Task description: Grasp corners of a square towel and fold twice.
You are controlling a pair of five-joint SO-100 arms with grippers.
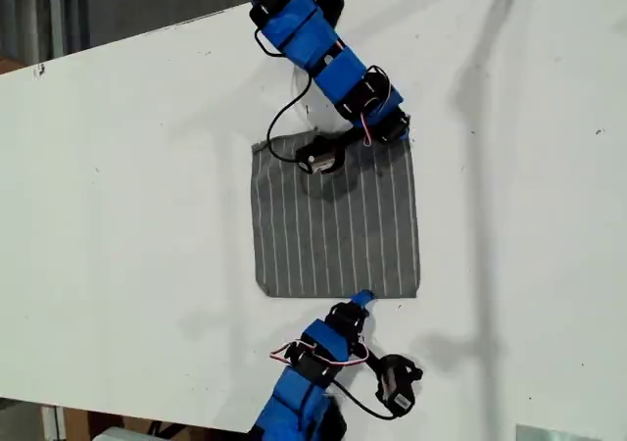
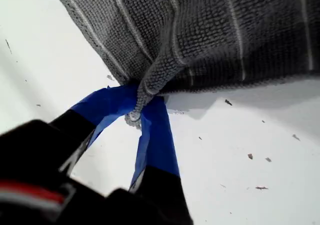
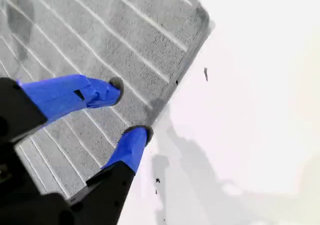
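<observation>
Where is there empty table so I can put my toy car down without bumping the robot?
The widest bare stretch of the table is on the exterior view's left of the towel. There is also bare table on that view's right of the towel. It is crowded at the towel's two ends, where my first gripper pinches a corner and my second gripper hangs open over an edge.

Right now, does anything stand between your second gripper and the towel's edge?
Nothing visible does. My second gripper is open, with its jaws astride the edge of the towel, and only bare white table lies beside it.
</observation>
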